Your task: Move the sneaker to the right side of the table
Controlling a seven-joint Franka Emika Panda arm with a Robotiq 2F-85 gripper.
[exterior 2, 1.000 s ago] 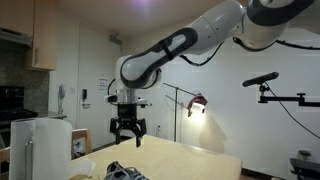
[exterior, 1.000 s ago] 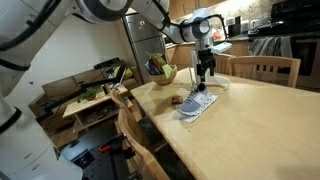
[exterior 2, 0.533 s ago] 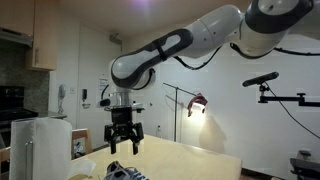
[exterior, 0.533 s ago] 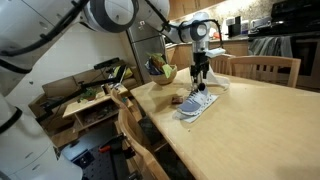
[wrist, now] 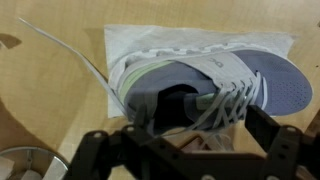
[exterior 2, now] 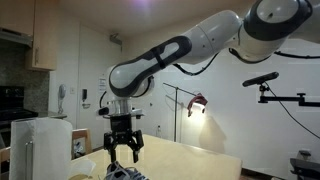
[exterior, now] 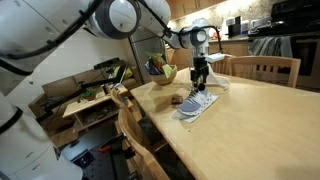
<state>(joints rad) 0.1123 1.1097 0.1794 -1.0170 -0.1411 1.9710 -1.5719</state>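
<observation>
Spread apart over the sneaker (wrist: 230, 80), the jaws hide its lower edge in the wrist view.

The bench (wrist: 40, 110) has a smooth, pale wood top with fine grain and a soft satin sheen. The sneaker (wrist: 250, 80) has a matt grey-blue upper of woven cloth, and its pale laces (wrist: 60, 45) are cloth too. Under it lies a thin white sheet (wrist: 135, 40), lightly creased; whether it is paper or plastic film cannot be told. The pincer (wrist: 185, 150) looks matt black and hard. In an exterior view, the arm (exterior 2: 195, 45) wears a glossy white shell.
</observation>
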